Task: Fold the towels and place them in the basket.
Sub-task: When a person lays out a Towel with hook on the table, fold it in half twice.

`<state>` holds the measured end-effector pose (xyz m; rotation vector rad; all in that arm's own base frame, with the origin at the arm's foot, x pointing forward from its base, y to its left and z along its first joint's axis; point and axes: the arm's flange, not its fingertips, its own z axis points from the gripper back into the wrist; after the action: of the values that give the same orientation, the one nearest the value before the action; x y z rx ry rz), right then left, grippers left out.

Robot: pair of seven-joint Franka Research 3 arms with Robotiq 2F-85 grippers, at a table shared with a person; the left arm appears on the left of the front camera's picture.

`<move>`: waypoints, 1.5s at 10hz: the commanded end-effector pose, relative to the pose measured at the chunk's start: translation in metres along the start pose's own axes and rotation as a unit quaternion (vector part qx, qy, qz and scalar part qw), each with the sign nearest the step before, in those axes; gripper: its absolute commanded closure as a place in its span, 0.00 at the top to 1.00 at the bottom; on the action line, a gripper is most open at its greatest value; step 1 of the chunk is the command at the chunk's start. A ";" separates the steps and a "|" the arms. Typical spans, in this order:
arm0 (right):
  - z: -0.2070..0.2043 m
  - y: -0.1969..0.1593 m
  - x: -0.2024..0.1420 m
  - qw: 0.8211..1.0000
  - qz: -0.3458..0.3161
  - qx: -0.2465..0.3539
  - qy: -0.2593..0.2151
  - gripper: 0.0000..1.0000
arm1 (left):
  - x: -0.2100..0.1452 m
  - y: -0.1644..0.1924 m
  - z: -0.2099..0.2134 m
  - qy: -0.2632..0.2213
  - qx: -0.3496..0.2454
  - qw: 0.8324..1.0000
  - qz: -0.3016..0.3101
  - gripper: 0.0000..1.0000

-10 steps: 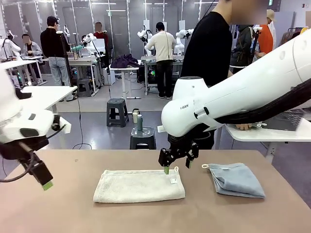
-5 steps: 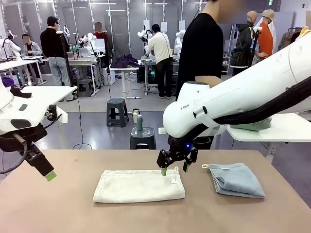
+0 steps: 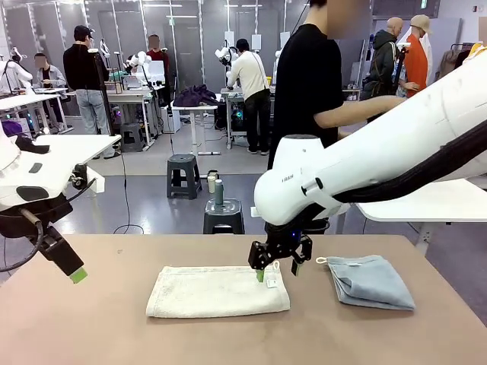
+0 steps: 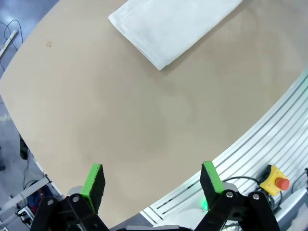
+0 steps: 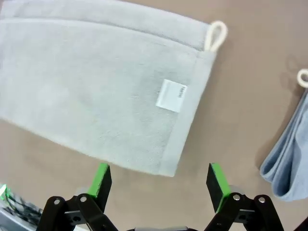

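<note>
Cream towel (image 3: pixel 218 291) noted lying folded into a long strip at the middle of the table (image 3: pixel 114 327). A white label (image 5: pixel 170 95) and corner loop (image 5: pixel 216 34) are seen at its right end. Blue-grey towel (image 3: pixel 372 281) found folded near it on the right, apart from it. Right gripper (image 3: pixel 278 271) is positioned low over the cream towel's right end, jaws spread wide, nothing gripped; contact with the cloth cannot be settled from the front. Left gripper (image 4: pixel 151 179) is seen above bare table at the left, jaws wide, empty.

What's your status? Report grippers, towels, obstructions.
Left gripper open over table. Right gripper open over cream towel's labelled end. Blue-grey towel folded alongside. Person beyond far edge.
</note>
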<state>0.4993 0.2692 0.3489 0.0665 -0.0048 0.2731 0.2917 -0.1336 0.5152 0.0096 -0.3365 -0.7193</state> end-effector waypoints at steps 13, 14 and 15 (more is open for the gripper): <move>-0.058 -0.016 0.030 0.991 -0.122 -0.025 0.038 0.86 | -0.001 -0.002 0.001 0.005 -0.002 1.000 0.008 1.00; -0.060 -0.017 0.031 0.991 -0.123 -0.023 0.040 0.68 | -0.001 -0.002 0.001 0.005 -0.002 1.000 0.008 1.00; -0.059 -0.017 0.031 0.991 -0.127 -0.015 0.037 0.27 | -0.001 -0.002 0.001 0.005 -0.002 1.000 0.008 1.00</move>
<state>0.5297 0.2612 0.2900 0.0213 0.0813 0.0665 0.2915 -0.1336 0.5152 0.0099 -0.3366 -0.7195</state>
